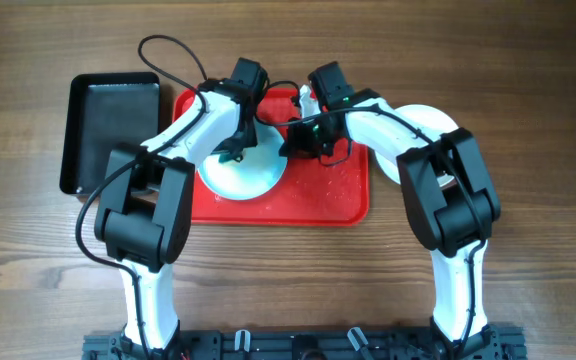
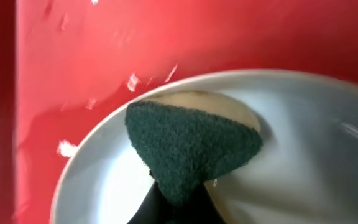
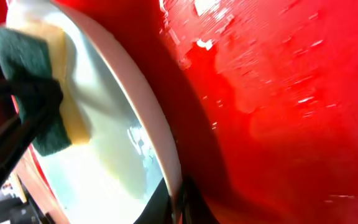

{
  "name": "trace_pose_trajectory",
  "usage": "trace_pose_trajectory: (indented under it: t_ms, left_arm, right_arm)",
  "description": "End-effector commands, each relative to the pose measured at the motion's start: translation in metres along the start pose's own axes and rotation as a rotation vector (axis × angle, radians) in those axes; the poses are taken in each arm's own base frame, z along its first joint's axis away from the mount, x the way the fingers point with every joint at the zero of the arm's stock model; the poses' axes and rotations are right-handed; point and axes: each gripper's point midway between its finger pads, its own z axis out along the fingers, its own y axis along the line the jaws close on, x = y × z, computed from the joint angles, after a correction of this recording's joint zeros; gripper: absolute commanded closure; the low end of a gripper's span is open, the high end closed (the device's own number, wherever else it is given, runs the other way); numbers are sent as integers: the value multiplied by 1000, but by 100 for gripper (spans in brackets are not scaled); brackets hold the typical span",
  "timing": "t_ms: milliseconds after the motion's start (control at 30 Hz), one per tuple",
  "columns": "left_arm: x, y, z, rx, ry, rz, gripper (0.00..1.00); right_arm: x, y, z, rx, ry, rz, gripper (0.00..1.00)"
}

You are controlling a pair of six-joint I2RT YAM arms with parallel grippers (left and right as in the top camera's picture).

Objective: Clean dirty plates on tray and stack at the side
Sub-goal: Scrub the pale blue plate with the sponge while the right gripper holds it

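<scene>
A pale plate (image 1: 243,180) lies on the left half of the red tray (image 1: 323,205). My left gripper (image 1: 236,150) is shut on a green-and-yellow sponge (image 2: 191,146), and the sponge's yellow side rests on the plate (image 2: 328,155) near its rim. In the left wrist view the gripper (image 2: 179,208) pinches the sponge's lower corner. My right gripper (image 1: 293,140) is shut on the plate's right rim, and that rim (image 3: 166,162) runs down between its jaws (image 3: 179,208). A second plate (image 1: 430,118) sits on the table right of the tray, partly under the right arm.
A black bin (image 1: 113,130) stands left of the tray. A small white object (image 1: 308,98) shows at the tray's far edge between the two wrists. Wet droplets glisten on the tray floor (image 3: 278,93). Both arms cross over the tray's back half.
</scene>
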Motion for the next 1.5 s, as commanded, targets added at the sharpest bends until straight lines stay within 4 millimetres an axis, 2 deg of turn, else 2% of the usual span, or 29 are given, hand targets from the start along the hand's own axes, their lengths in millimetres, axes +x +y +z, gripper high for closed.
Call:
trace_pose_trajectory:
  t_ms: [0,67,167,267,333,400,533,667,767,833,933,1033,1133,1300,1400,1467]
  left_arm:
    - [47,11,22,-19,209,56,96]
    - [59,3,19,46,267,115,96]
    - [80,-28,7,280,361,293,96]
    - [99,-65,-17,592,408,474,96]
    - [103,-77,-27,701,408,520,96]
    - [103,-85,-33,768,391,541,96]
    - [88,-95,-30,787,313,548,96]
    - [60,-102,-20,739,206,482,96]
    - [33,-91,-3,586,125,375,96]
    - [12,-72,11,428,61,266,96]
    - [-14,-29,25,145,-39,55,96]
    - [-23,6,27,-30,-94,-54,96]
    - [-21,29,28,-113,-84,-112,96]
    - [-2,65,30,-216,5,-225,96]
    - [15,69,31,-199,99,-222,96]
    - [27,60,31,-145,168,-178,96]
  right_arm:
    - [12,-17,13,14,48,34,96]
    - [12,-17,13,14,48,34,96]
    - [12,-17,13,14,47,35,96]
    - [12,-17,13,13,45,34,96]
    - [12,-17,13,13,46,34,96]
    - [12,-17,13,14,46,35,96]
    - [12,-17,13,14,48,36,96]
    - [13,-17,13,15,51,37,96]
    - [13,-17,13,16,50,37,96]
    - [13,-18,13,19,49,38,96]
    - [13,-18,13,19,48,39,96]
    - [13,-19,13,23,48,39,96]
    - [13,-18,13,23,48,39,96]
    - [12,-19,13,26,43,36,96]
    - [12,-19,13,26,43,36,96]
    - [12,-19,13,25,43,37,96]
